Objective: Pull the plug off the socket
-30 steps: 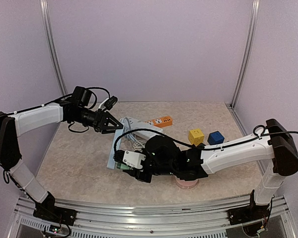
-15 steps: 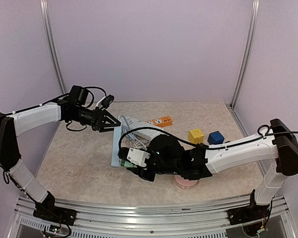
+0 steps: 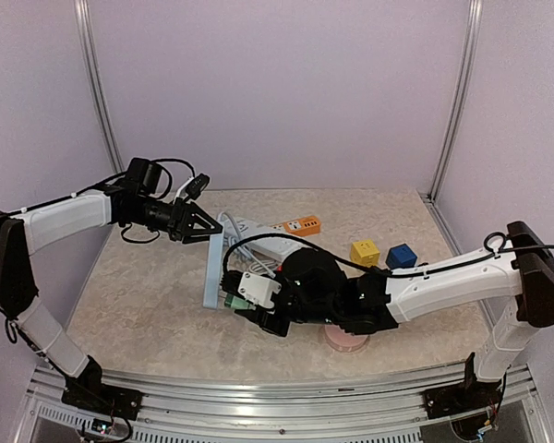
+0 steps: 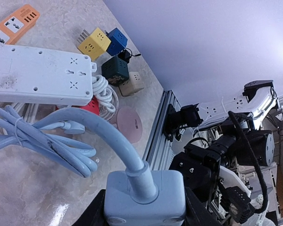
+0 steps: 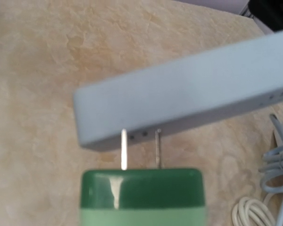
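My right claw [image 3: 247, 305], closed narrow on the green plug [image 5: 144, 194], draws it back from the pale blue power strip [image 5: 193, 94], which my left claw [image 3: 200, 226] clamps by its cable end and holds tilted above the table [image 3: 138, 295]. The plug's two metal prongs [image 5: 124, 150] show bare along their whole length, with the tips out of the strip. They have cleared the slots, as I can tell from my wrist view. As I judge it, the step goes best if I pull straight along the line of the prongs. Any sideways drift can no longer bind them in the slots or twist the strip in the other grip. My left claw should stay firm and still. The thick cable [image 4: 108, 136] leaving the strip's end needs slack, so it does not tug the strip off line. My right arm reaches low across the table from the right, its forearm nearly level and its wrist turned toward the strip's near end. My left arm stretches in from the left with its claw pointing right, lifted off the surface at the strip's far end.
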You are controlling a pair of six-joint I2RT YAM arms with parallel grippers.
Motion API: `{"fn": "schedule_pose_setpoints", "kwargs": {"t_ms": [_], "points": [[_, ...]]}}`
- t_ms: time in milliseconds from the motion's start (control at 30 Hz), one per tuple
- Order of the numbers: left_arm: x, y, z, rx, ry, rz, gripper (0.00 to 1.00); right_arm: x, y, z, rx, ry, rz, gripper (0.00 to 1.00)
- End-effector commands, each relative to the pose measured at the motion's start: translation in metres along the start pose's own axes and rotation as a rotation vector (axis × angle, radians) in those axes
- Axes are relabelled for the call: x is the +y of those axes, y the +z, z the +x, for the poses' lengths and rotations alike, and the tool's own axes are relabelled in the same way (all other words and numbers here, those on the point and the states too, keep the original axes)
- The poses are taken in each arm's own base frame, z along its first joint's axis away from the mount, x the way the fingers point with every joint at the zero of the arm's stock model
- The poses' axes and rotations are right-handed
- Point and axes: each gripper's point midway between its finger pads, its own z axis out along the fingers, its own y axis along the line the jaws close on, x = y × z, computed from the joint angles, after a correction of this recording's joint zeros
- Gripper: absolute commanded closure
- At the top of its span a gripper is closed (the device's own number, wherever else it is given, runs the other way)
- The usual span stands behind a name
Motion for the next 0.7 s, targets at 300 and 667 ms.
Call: {"fn": "schedule_pose_setpoints", "kwargs": {"t_ms": [300, 667], "points": [[-0.022, -0.005, -0.019, -0.044, 0.170, 0.026, 0.79, -0.018, -0.008, -0.034, -0.089, 0.017, 0.039, 1.00], [-0.018, -0.042, -0.039, -0.146, 0.181, -0.044, 0.79, -0.095, -0.058, 0.002, -0.011, 0.260, 0.379, 1.00]]}}
